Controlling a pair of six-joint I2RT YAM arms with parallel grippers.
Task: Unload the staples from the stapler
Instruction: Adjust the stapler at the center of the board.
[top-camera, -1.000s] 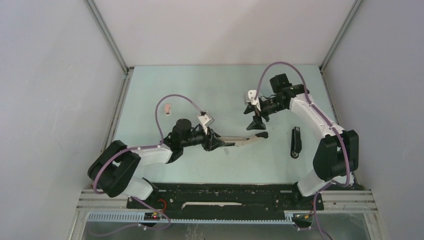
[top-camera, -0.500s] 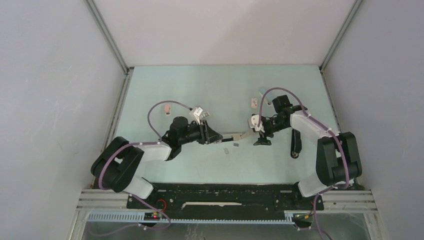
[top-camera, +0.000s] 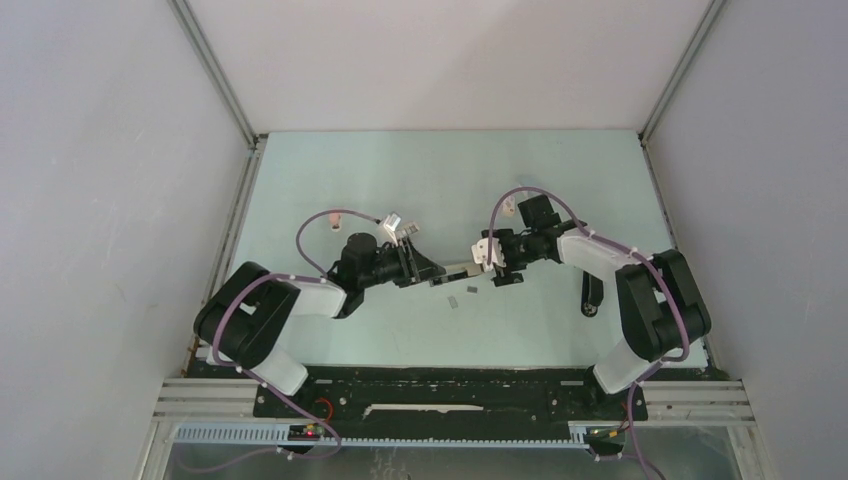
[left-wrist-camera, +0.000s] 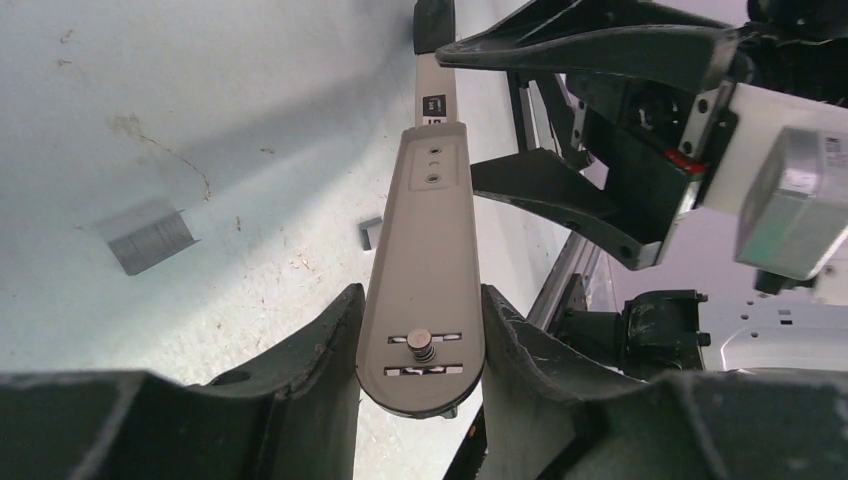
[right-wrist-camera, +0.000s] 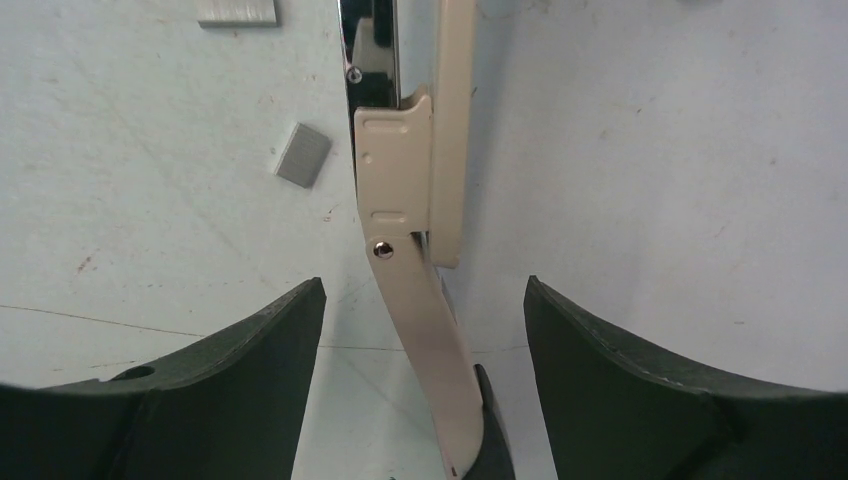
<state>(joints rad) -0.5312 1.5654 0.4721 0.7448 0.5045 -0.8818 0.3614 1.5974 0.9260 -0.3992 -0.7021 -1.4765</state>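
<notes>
My left gripper (left-wrist-camera: 420, 297) is shut on the front end of a beige stapler (left-wrist-camera: 425, 230), which it holds sideways just above the table. In the top view the stapler (top-camera: 457, 269) spans between my left gripper (top-camera: 428, 272) and my right gripper (top-camera: 499, 273). My right gripper (right-wrist-camera: 425, 285) is open and straddles the stapler's opened arm (right-wrist-camera: 430, 330) without touching it; the chrome magazine (right-wrist-camera: 368, 45) shows beyond. Two strips of staples lie on the table: a longer one (left-wrist-camera: 150, 238) (right-wrist-camera: 237, 11) and a short one (left-wrist-camera: 370, 232) (right-wrist-camera: 302, 155). Both staples strips (top-camera: 452, 302) (top-camera: 470, 291) lie just near of the stapler.
A black stapler (top-camera: 592, 290) lies on the table at the right, beside my right arm. A small pink item (top-camera: 333, 222) sits at the left behind my left arm's cable. Another small pinkish item (top-camera: 508, 204) peeks out behind the right wrist. The enclosure walls stand on three sides.
My right gripper has come down to straddle the stapler's free end. My left gripper still holds the stapler. A second staple strip now lies on the table.
</notes>
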